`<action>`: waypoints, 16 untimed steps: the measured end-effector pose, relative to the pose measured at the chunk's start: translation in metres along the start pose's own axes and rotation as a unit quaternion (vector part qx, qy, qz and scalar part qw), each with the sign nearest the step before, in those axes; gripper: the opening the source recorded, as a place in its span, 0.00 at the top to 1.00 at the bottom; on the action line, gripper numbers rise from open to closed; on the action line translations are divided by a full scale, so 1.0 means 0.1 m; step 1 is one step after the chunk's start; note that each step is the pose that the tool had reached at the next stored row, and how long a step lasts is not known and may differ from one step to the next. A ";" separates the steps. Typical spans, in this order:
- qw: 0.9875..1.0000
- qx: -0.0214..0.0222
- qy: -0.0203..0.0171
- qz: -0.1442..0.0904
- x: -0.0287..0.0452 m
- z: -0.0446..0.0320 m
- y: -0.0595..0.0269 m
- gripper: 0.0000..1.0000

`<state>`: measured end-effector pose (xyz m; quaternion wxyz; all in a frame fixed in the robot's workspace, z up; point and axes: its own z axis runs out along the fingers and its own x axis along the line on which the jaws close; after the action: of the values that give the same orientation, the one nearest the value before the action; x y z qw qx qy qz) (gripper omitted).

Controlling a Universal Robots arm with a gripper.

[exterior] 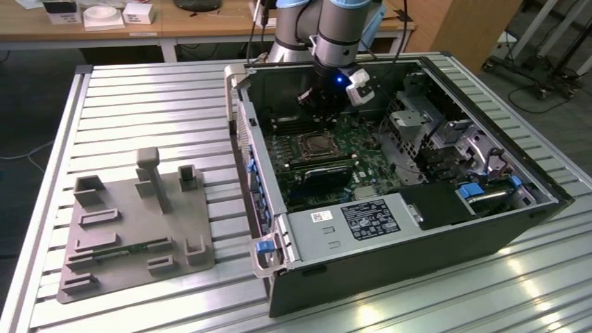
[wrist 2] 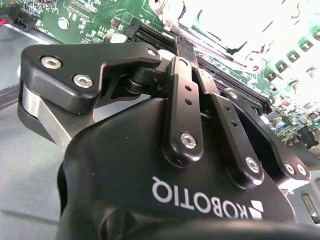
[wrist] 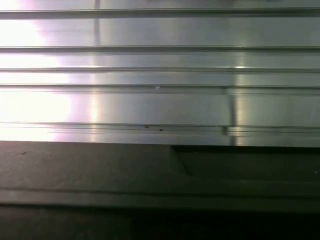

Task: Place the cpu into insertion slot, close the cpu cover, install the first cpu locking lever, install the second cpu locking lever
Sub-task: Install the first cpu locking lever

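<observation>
Hanging low inside the open black metal computer case [exterior: 407,277], at its far end in the exterior view, with the black robot gripper [exterior: 320,104] pointing down toward the green circuit board [exterior: 365,139]. Seeing that this gripper is closed and holding nothing. Finding the insertion slot [exterior: 315,147], a square socket with a silvery metal rim and a dark centre, on the board near the gripper but apart from it, on the side closer to the exterior camera. Not telling for sure whether the small flat square cpu is sitting in it. Judging the main danger as a tilted or shifted approach: pressing on the socket at a wrong angle, possibly bending its contacts or jamming the chip on the rim. Working also in a narrow place, so possibly knocking the long narrow black memory slots [wrist 2: 150,35] passing just behind the gripper body in the second wrist view, or scraping the case wall. Getting strong white glare over the board in that view, and catching the ribbed aluminium table [wrist: 160,100] in the first wrist view, so probably making fine alignment harder to check.
</observation>
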<state>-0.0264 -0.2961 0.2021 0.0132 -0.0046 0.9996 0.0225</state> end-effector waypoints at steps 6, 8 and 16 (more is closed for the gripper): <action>1.000 0.002 0.000 0.000 0.000 -0.001 -0.001 0.89; 1.000 0.004 0.000 0.000 0.000 -0.001 -0.002 0.89; 1.000 0.014 0.000 0.000 0.000 -0.001 -0.005 0.89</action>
<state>-0.0264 -0.2966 0.2021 0.0130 -0.0048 0.9999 0.0090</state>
